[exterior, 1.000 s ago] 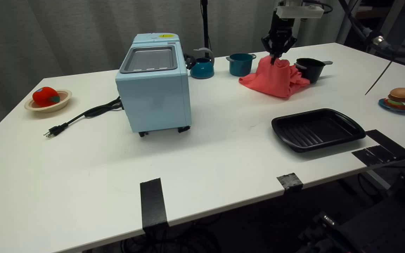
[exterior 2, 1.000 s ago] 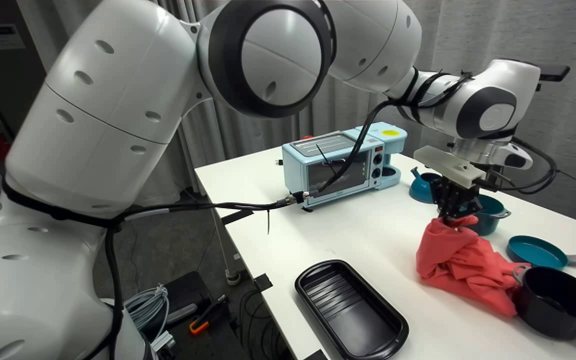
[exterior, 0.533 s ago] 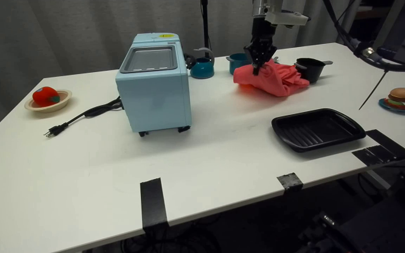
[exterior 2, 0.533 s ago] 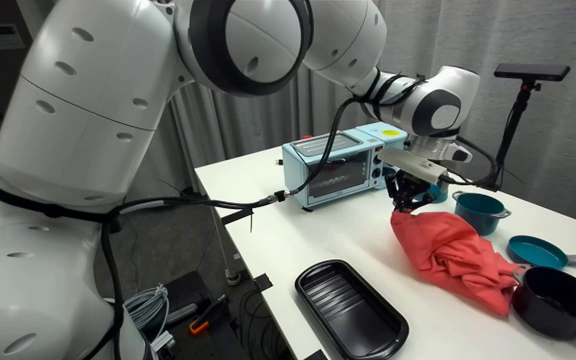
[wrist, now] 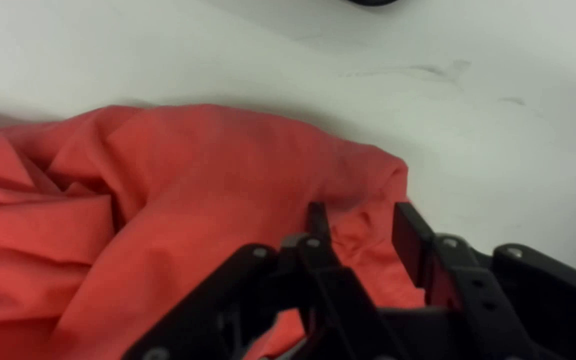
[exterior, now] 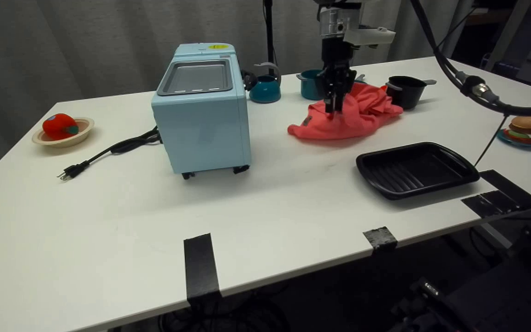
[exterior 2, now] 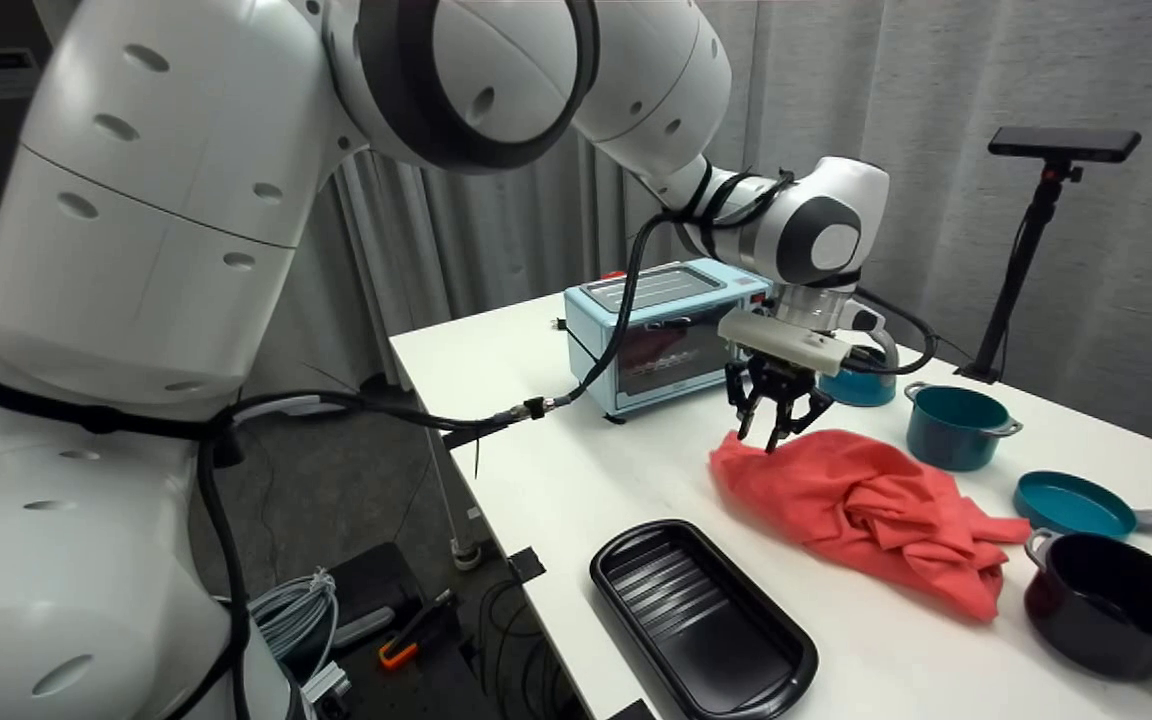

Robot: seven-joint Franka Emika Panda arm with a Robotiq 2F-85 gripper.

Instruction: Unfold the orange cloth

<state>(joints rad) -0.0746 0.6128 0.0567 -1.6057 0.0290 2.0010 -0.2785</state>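
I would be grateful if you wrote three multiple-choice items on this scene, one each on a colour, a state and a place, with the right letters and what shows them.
1. What is the main colour of the toaster oven?
A. Light blue
B. Red
C. Dark green

2. How does the orange cloth lie?
A. Perfectly flat and smooth
B. Folded into a neat square
C. Rumpled, in folds

3. Where does the hamburger sit?
A. On top of the toaster oven
B. On a teal plate
C. On the orange cloth

Right letters:
1: A, since both exterior views show its light-blue body.
2: C, since the wrist view shows layered creases in it.
3: B, since the plate's edge shows beneath it in an exterior view.
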